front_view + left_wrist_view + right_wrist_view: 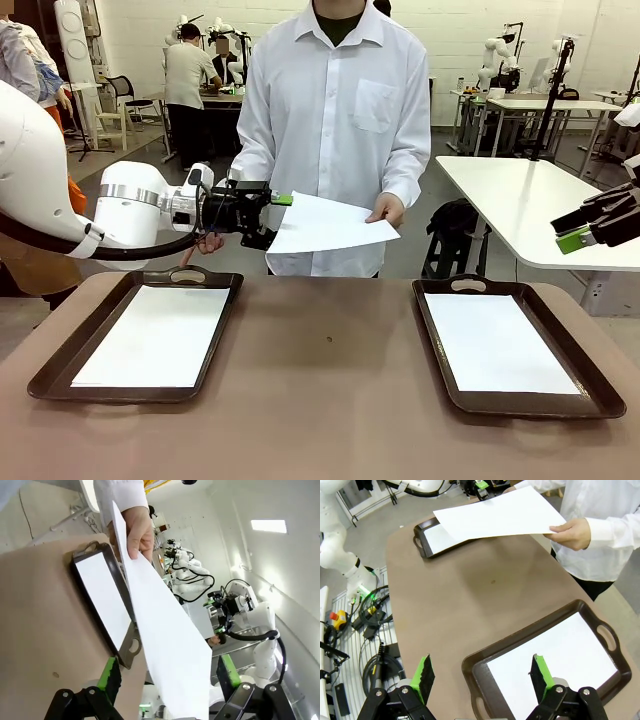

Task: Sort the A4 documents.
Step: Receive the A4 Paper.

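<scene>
1. A person in a white shirt (335, 110) stands at the far side of the brown tabletop (330, 380) and holds one white sheet (325, 225) in the air above the far edge, gripping its edge with one hand (388, 210).
2. The left claw (280, 200) is raised at the sheet's opposite edge. In the left wrist view the sheet (165, 635) runs between the two green-padded fingers (109, 672), which stand spread on either side of it; no pinch is visible.
3. The right claw (572, 238) hangs above the right side of the tabletop, well apart from the held sheet. Its fingers (424, 672) are spread and hold nothing.
4. A dark brown tray (60, 375) lies on the left of the tabletop with a white sheet (160, 335) flat inside it.
5. A second dark brown tray (600, 395) lies on the right with another white sheet (500, 345) flat inside it. In the right wrist view this tray (470, 667) sits directly beneath the right claw.
6. A small dark speck (329, 339) marks the tabletop between the trays.
</scene>
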Controlling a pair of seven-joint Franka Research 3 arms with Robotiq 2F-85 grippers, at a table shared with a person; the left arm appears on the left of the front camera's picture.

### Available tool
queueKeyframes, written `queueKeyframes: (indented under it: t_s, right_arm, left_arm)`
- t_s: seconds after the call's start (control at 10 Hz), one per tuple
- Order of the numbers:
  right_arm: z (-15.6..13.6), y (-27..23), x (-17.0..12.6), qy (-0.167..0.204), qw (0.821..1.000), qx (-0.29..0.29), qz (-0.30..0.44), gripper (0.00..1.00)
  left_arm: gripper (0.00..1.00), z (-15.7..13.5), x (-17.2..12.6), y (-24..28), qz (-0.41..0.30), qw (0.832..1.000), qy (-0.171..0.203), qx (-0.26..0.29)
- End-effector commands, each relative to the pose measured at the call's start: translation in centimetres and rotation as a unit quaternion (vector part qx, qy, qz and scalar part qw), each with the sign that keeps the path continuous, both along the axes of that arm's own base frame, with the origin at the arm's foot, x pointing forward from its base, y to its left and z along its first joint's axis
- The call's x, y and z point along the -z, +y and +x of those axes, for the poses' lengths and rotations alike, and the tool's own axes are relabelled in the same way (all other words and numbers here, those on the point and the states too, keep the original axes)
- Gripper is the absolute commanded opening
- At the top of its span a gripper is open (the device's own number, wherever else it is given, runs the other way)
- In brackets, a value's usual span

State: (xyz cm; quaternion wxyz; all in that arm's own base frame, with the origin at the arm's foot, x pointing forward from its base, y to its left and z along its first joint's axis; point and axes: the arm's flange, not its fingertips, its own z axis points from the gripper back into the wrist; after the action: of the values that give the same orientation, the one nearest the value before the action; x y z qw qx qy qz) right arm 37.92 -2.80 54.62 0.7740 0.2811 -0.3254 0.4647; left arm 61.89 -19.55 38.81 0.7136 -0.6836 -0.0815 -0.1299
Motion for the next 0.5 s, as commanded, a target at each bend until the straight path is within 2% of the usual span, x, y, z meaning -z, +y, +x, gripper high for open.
queueKeyframes:
  t_s: [0.0,0.4]
  right_arm:
    - [0.0,0.0,0.2,0.003,1.0,0.001,-0.002,1.0]
    - [0.0,0.0,0.2,0.003,1.0,0.001,-0.002,1.0]
  left_arm:
    - [1.0,0.1,-0.9,-0.9,-0.002,0.999,0.04,0.003]
    - [1.0,-1.5,0.0,-1.9,0.015,0.996,0.091,0.018]
